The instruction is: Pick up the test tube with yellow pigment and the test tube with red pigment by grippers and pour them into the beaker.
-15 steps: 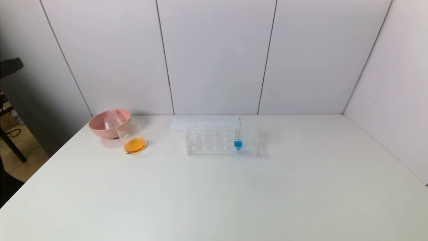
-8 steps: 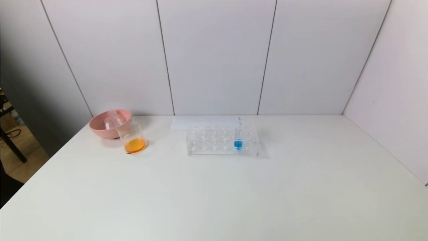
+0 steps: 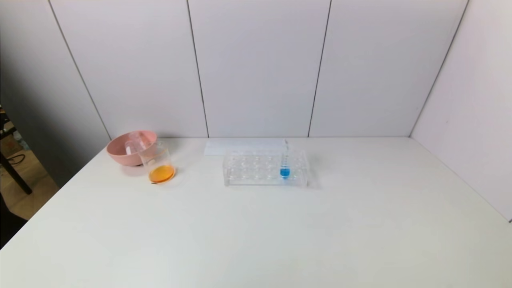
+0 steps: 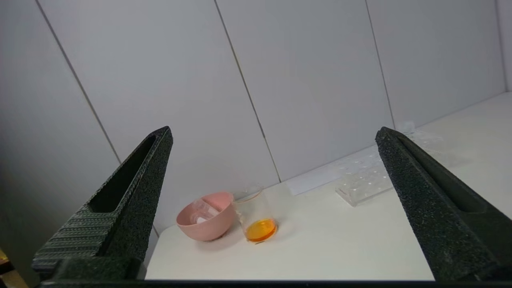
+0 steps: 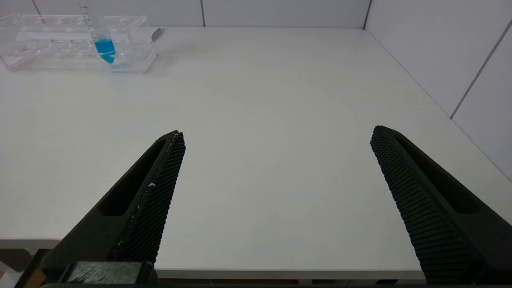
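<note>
Sitting far ahead of the wide-spread, empty left tool (image 4: 272, 208), the beaker (image 4: 256, 218) already holds orange liquid, nearer it than the spread, empty right tool (image 5: 276, 200).

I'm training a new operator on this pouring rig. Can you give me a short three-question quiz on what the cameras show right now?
1. True or false: the beaker holds orange liquid.
2. What colour is the liquid in the only tube standing in the clear rack? A red, B blue, C yellow.
3. In one word, how do the fingers of the left gripper and the right gripper stand?

Key
1. True. It stands on the white table, just in front of the pink bowl, where empty tubes lie.
2. B.
3. Open. Both are spread wide, hold nothing, and hang back from the glassware, out of the head view.
</note>
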{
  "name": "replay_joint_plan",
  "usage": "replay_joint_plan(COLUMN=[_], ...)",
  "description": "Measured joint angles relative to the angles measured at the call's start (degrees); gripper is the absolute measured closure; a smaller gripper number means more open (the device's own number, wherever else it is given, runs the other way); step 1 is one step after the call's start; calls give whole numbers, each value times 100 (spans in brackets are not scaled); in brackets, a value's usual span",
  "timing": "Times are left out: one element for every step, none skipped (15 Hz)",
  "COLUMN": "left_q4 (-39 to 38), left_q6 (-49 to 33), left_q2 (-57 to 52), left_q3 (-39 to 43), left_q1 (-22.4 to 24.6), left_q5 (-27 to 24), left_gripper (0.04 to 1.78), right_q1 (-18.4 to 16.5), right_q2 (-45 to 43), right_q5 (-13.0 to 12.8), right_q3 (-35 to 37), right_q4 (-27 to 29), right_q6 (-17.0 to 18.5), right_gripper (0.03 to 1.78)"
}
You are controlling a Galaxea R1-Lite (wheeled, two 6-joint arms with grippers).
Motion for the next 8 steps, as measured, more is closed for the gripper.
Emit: replay_joint_plan(left_q4=[-569,-842,-777,-462,138,874,1437,1919], left_q6=[46,77,107,123,107,116,162,165], left_q2=[-102,-246,-372,-485,-601,-692,-752,-802], left_q3=[436,695,819,877,912,929,937,940], left_q1=[2,2,0,-4,-11,-15,-17,-20], left_q5=[128,268,417,550,664,720,792,965], left_gripper=[5,5,5,5,5,5,5,5], right_q1=[0,0,0,0,0,-2,0,0], right_q2=[0,0,0,0,0,0,0,0], right_q5=[0,0,0,0,0,0,0,0], right_q3=[0,0,-2,-2,-2,-2,-2,-2], right_q4=[0,0,0,0,0,0,0,0], right_q6=[0,0,-2,0,0,0,-2,0], right_gripper=[11,11,11,11,11,11,11,11])
